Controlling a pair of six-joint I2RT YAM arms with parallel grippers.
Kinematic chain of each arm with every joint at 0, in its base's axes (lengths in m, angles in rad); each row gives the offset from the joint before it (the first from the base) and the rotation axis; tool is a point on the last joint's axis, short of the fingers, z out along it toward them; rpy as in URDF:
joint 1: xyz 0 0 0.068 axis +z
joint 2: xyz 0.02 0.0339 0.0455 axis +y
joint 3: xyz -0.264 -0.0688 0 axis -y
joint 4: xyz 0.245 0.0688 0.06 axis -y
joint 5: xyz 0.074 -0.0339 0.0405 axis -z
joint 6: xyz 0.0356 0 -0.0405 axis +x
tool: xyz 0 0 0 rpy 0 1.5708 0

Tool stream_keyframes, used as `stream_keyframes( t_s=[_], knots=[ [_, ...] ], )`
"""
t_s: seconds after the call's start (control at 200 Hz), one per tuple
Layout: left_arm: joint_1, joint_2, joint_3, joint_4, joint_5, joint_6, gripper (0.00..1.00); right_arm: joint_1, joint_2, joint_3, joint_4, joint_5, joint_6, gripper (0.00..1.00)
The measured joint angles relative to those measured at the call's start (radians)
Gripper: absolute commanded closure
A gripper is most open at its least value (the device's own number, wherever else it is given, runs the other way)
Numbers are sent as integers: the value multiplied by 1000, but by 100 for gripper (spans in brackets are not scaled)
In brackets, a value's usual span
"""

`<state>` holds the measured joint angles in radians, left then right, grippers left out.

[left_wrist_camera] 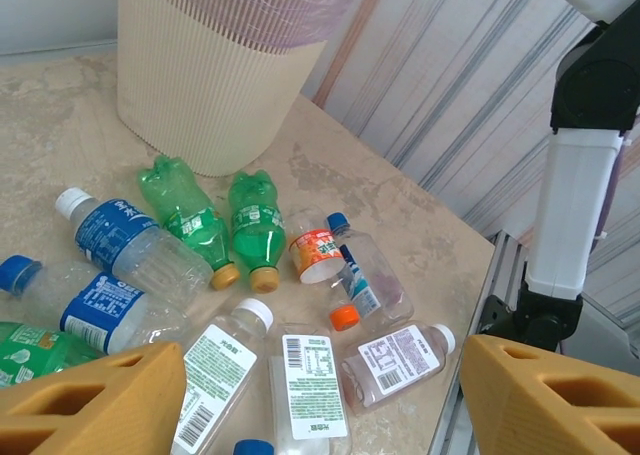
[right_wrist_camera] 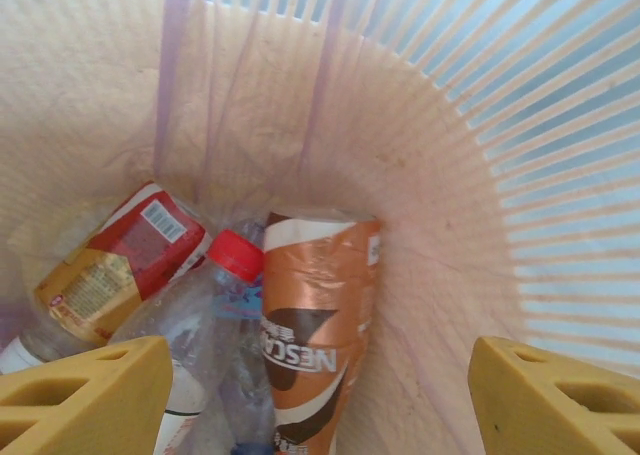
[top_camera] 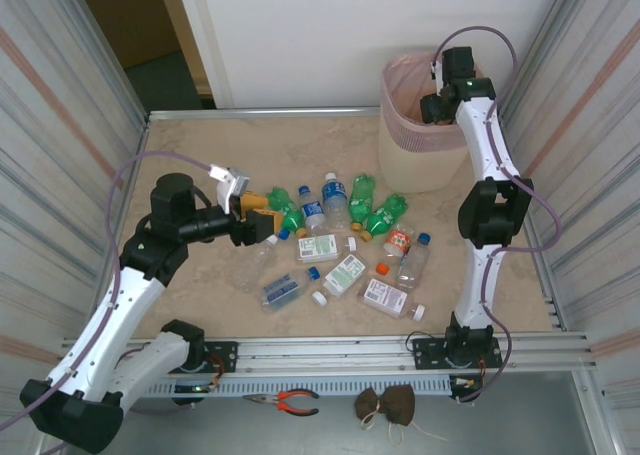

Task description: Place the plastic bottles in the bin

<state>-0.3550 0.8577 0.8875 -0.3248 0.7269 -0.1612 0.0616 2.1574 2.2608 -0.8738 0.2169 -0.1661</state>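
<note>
Several plastic bottles lie loose mid-table: green ones (top_camera: 292,215) (left_wrist_camera: 255,233), blue-labelled clear ones (top_camera: 335,199) (left_wrist_camera: 120,237), flat white-labelled ones (top_camera: 345,273) (left_wrist_camera: 313,385), and an orange-labelled one (left_wrist_camera: 322,255). The cream bin (top_camera: 420,140) (left_wrist_camera: 215,75) with its pink liner stands at the back right. My left gripper (top_camera: 255,220) (left_wrist_camera: 320,405) hovers open over the left end of the pile, holding nothing. My right gripper (top_camera: 437,107) (right_wrist_camera: 320,405) is open inside the bin's mouth. Down inside lie a brown-labelled bottle (right_wrist_camera: 315,345), a red-capped clear bottle (right_wrist_camera: 215,295) and a red-labelled one (right_wrist_camera: 120,260).
Striped walls close in both sides of the table. An aluminium rail (top_camera: 330,353) runs along the near edge. Red-handled pliers (top_camera: 285,402) and a brown lump (top_camera: 390,405) lie on the ledge in front of it. The white caps sit on their bottles.
</note>
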Motion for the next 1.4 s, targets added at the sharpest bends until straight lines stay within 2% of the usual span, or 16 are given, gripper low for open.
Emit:
stream_keyframes(
  t_s=[0.2,0.551,0.656,0.792,1.037,1.177,1.403],
  knots=[
    [0,3,0,-32,-59,-8,30,32,-55,2,-13,4,0,23],
    [0,53,0,-154,-229,-103,32,94,-274,-19,-17,-3,0,23],
    [-11,82,0,-223,-293,-105,32,114,-365,-95,-8,-8,1,23],
    [-76,108,-13,-305,-424,-104,30,136,-491,-248,27,-26,13,23],
    [-163,135,-107,-377,-627,-130,17,148,-694,-526,80,-60,59,23],
    [-169,190,-146,-378,-682,-144,11,148,-788,-631,95,-71,86,23],
    [-169,285,-153,-346,-701,-154,9,148,-900,-731,103,-92,131,23]
  ],
)
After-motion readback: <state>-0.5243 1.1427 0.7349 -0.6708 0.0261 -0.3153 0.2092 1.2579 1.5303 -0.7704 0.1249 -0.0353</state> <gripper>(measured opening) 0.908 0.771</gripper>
